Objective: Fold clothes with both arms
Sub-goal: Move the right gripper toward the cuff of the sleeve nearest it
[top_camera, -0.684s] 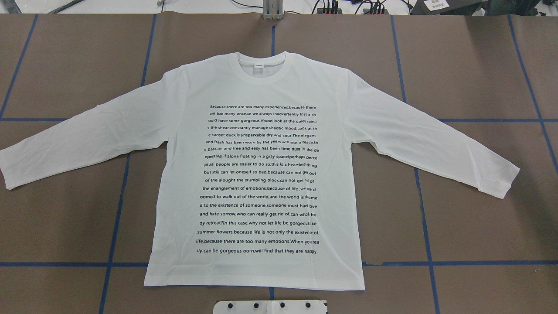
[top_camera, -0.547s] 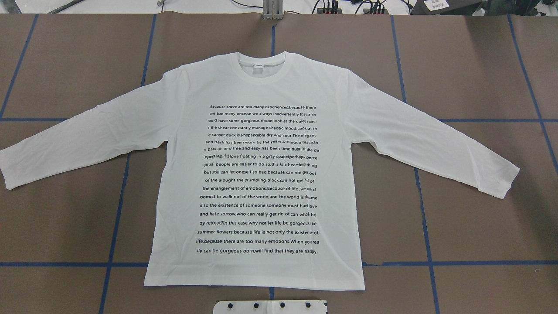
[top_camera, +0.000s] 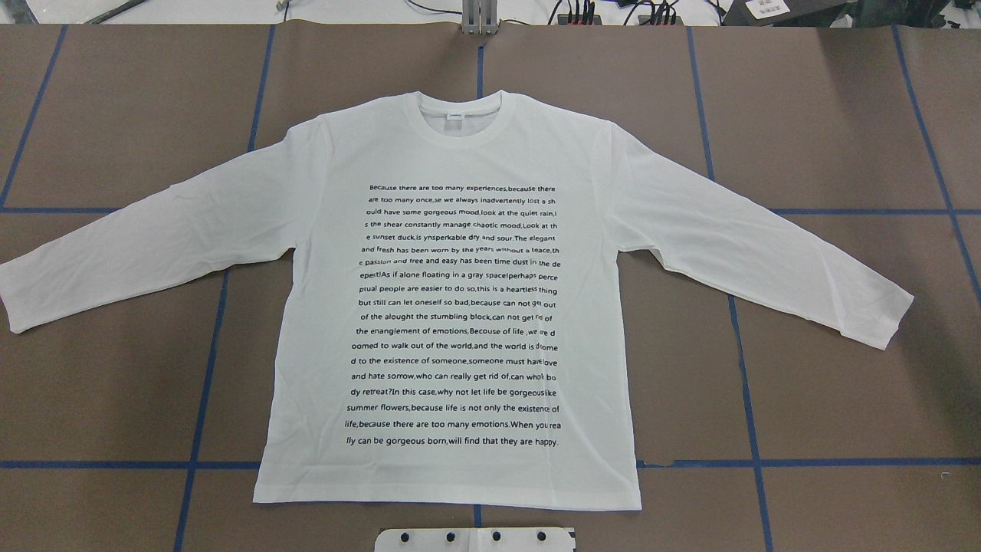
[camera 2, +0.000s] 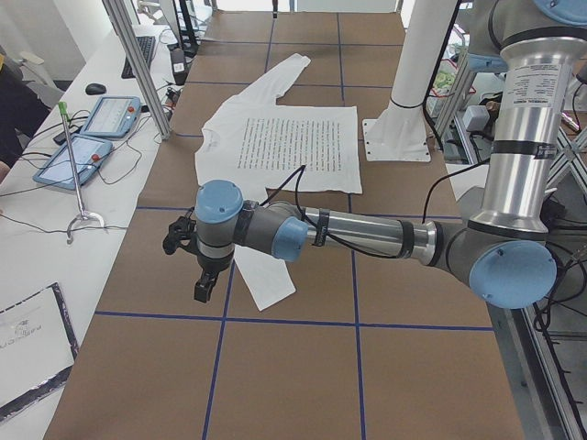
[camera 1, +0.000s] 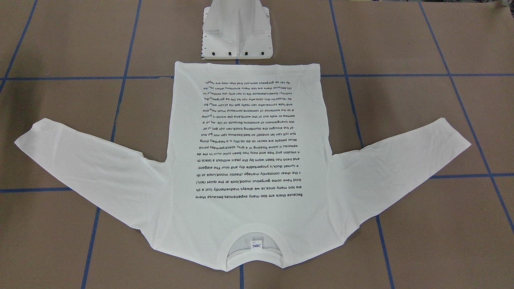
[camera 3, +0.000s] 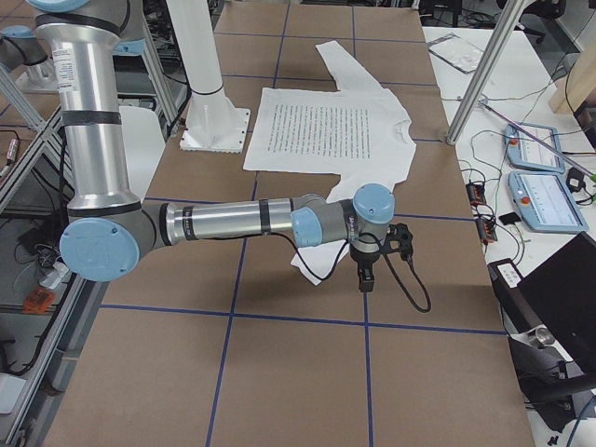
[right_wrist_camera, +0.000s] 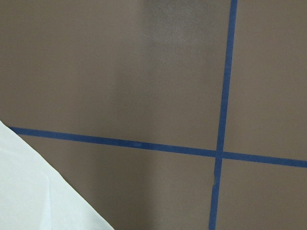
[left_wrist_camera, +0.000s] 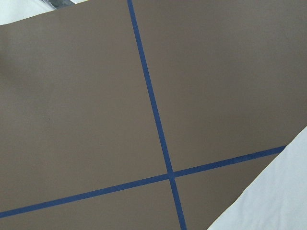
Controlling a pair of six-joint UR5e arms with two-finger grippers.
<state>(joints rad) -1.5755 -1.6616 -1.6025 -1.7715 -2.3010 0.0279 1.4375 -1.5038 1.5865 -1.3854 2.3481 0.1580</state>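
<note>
Shirt [top_camera: 452, 307] lies flat, print up, centre of overhead frame. Thin, limp, light; pinch at a cuff [top_camera: 23, 299]. Left gripper [camera 2: 202, 291] and right gripper [camera 3: 365, 279] hover low; finger gap can't be told.

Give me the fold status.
Done: nothing folded. The T-shirt lies flat, print up, sleeves spread. In hand: the left gripper and right gripper hang beside the sleeve ends, off the cloth. Left: every fold.
</note>
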